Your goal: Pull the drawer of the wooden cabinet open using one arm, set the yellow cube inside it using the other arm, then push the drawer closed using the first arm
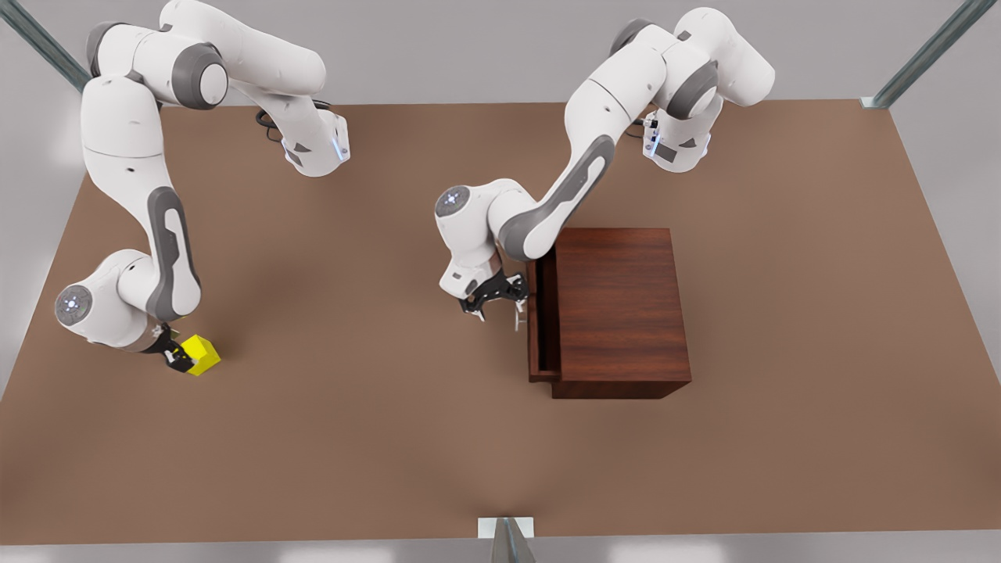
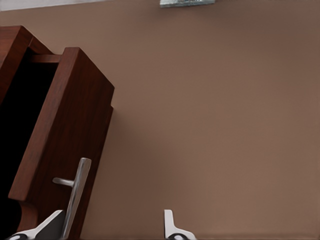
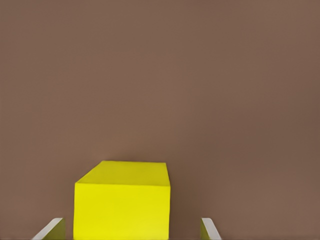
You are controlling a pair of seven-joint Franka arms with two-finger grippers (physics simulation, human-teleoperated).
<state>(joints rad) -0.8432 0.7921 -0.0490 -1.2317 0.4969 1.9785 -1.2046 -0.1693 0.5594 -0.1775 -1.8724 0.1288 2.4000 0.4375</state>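
While the drawer (image 1: 543,320) is barely pulled out of the wooden cabinet (image 1: 618,309) mid-tabletop, the left gripper (image 1: 496,306) is spread beside its handle (image 2: 75,195); a grasp is needed. The right gripper (image 1: 177,349), unclenched, straddles the yellow cube (image 1: 200,354) near the tabletop's left edge in the front view.

Simulated robot test cell, not a lived-in room. Evidence: flat, uniform brown table (image 1: 375,438) with no clutter or wear, plain grey surround, and bare metal frame struts (image 1: 927,53) running off at the corners, with another strut foot (image 1: 507,528) at the near edge. Two white arms (image 1: 148,227) mounted at the far side of the table. One cabinet (image 1: 622,313) standing alone on the tabletop, no other furniture. Surfaces look rendered: even lighting, soft shadows, clean textures. Bench setup for manipulation trials.
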